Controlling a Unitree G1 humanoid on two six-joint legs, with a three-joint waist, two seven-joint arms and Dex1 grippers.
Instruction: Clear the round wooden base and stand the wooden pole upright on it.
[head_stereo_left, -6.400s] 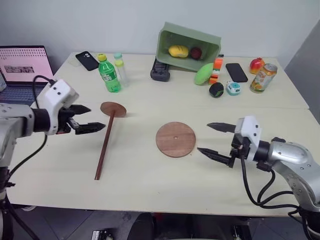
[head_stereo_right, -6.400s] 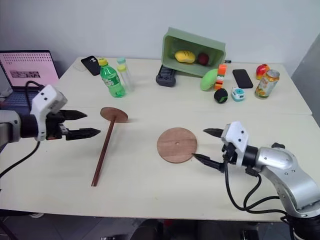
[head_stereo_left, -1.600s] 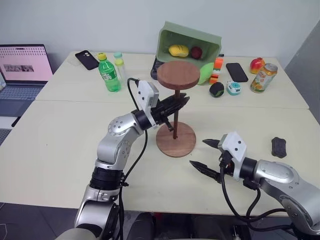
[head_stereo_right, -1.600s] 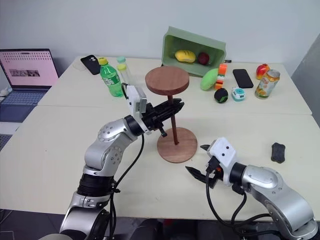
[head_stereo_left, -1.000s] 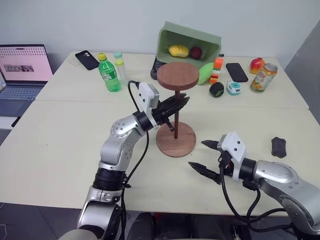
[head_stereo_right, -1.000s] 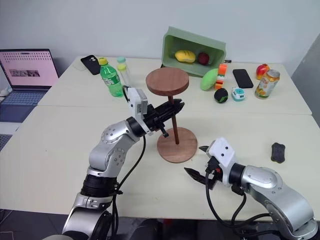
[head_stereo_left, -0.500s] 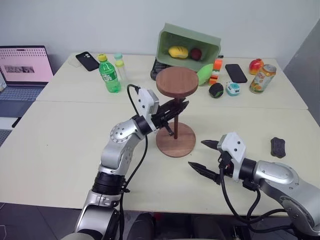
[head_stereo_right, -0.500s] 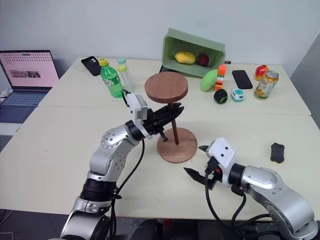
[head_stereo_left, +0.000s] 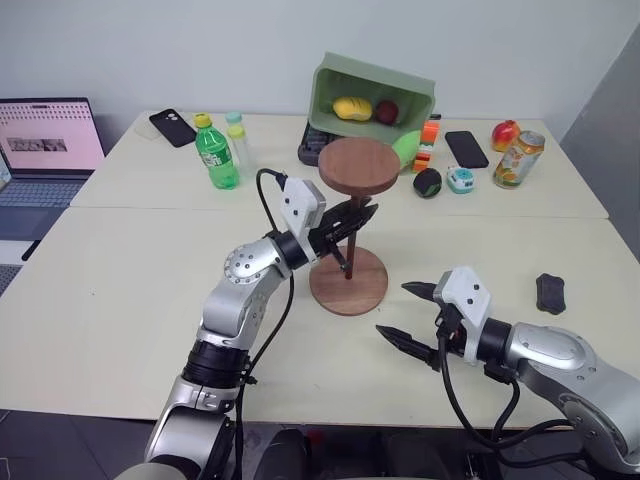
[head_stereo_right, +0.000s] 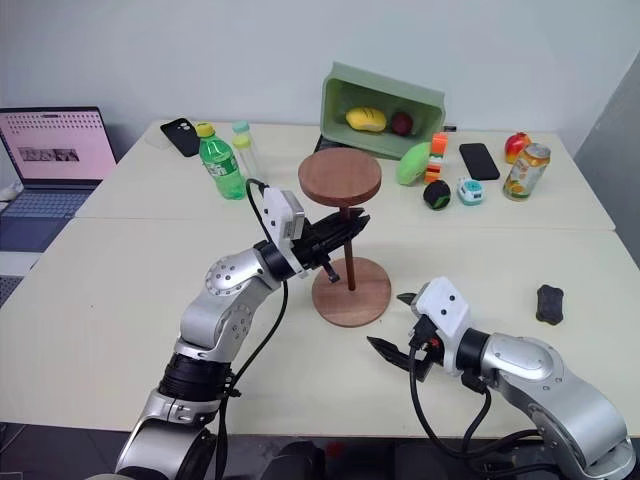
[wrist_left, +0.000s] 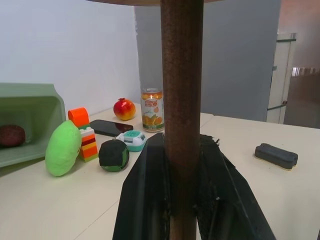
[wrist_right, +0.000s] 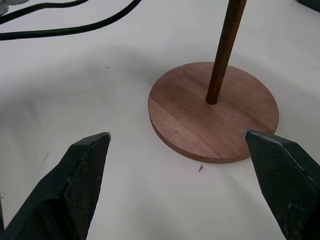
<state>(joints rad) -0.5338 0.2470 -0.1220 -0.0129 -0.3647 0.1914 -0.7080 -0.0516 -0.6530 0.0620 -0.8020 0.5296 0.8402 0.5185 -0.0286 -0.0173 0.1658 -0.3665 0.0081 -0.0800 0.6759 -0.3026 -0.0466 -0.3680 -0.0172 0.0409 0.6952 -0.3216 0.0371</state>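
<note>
The wooden pole (head_stereo_left: 346, 232) stands upright with its lower end at the centre of the round wooden base (head_stereo_left: 348, 280), and its fixed disc faces up at the top. The base lies flat on the near table (head_stereo_left: 120, 300), near the table's middle. The left gripper (head_stereo_left: 352, 224) is closed on the pole's rod at mid-height, just below the top disc; in the left wrist view, the two black fingers (wrist_left: 145, 200) press against the rod from both sides. The right gripper (head_stereo_left: 405, 312) hovers above the table on the near right side of the base, apart from it, holding nothing. Its fingers (wrist_right: 75, 185) are spread wide, and the right wrist view shows the base and the rod's foot between them, farther out.

Behind the base, on the far table, lie a tipped green bin (head_stereo_left: 372, 95) with a yellow and a red fruit inside, a green bottle (head_stereo_left: 215, 152), a clear bottle (head_stereo_left: 238, 138), two phones (head_stereo_left: 171, 127) (head_stereo_left: 463, 148), a drink can (head_stereo_left: 509, 160), and a dark ball (head_stereo_left: 427, 183). A laptop (head_stereo_left: 45, 140) sits at the far left. A small black block (head_stereo_left: 550, 292) lies on the near table at the right.
</note>
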